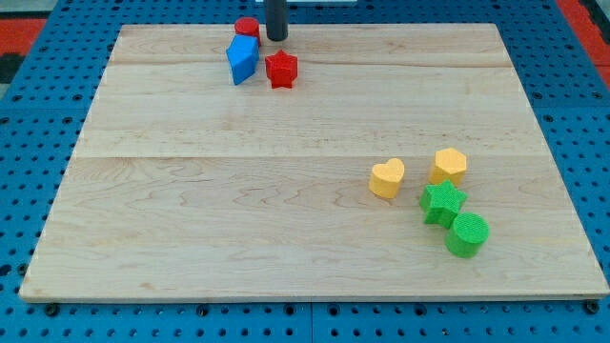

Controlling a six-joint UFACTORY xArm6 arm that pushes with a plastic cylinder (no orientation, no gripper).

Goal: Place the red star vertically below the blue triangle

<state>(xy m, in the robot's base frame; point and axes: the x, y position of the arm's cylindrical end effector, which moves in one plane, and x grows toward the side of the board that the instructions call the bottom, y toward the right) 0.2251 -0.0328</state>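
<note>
The red star [281, 69] lies near the view's top, just right of the blue triangle-like block [243, 59]. A red cylinder [248, 29] sits at the board's top edge, just above the blue block. My tip [276, 38] is at the top edge, right of the red cylinder and just above the red star, apart from the star.
At the view's lower right stand a yellow heart [387, 178], a yellow hexagon block [448, 166], a green star [442, 203] and a green cylinder [467, 234]. The wooden board [238, 210] lies on a blue pegboard.
</note>
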